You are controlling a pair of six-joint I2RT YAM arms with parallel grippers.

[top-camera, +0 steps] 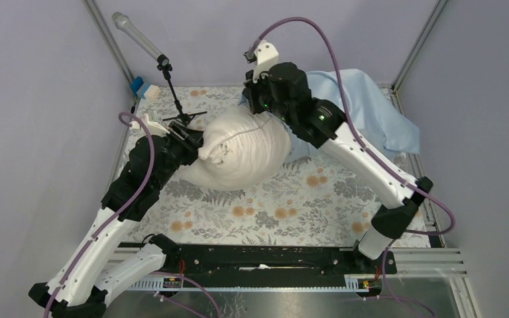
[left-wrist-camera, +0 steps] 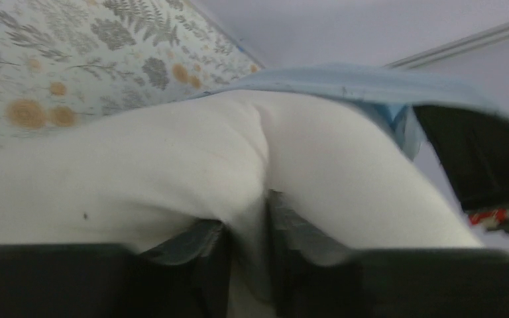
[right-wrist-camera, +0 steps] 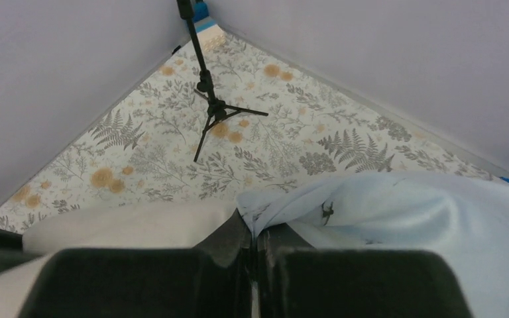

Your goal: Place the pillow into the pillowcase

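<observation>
Grey floral tablecloth (top-camera: pixel 272 205) covers the whole table, with pale lilac walls closing it in, and we take the black microphone stand (top-camera: pixel 172 93) at the far left as our landmark.

The pillow (top-camera: pixel 245 149) is held up in the air, just to the right of the stand's feet. Its long axis runs away from the stand toward the right, with a seam showing along its top. The end nearest the stand is bunched to a point. The end farthest from the stand meets the pillowcase (top-camera: pixel 378 112), whose blue edge lies over it in the left wrist view. The rest of the pillowcase spreads wrinkled, farther right from the stand.

Our left arm reaches up from its base toward the stand, its wrist turned right. The left gripper (top-camera: pixel 195 142) sits at the pillow's pointed end, beside the stand's feet. Its jaws stand a little apart, with a fold of cream fabric pinched between them.

Our right arm climbs leftward toward the stand, its wrist bent down over the pillow's far end. The right gripper (right-wrist-camera: pixel 253 228) is closed tight, with the pillowcase's edge caught at its tips.
</observation>
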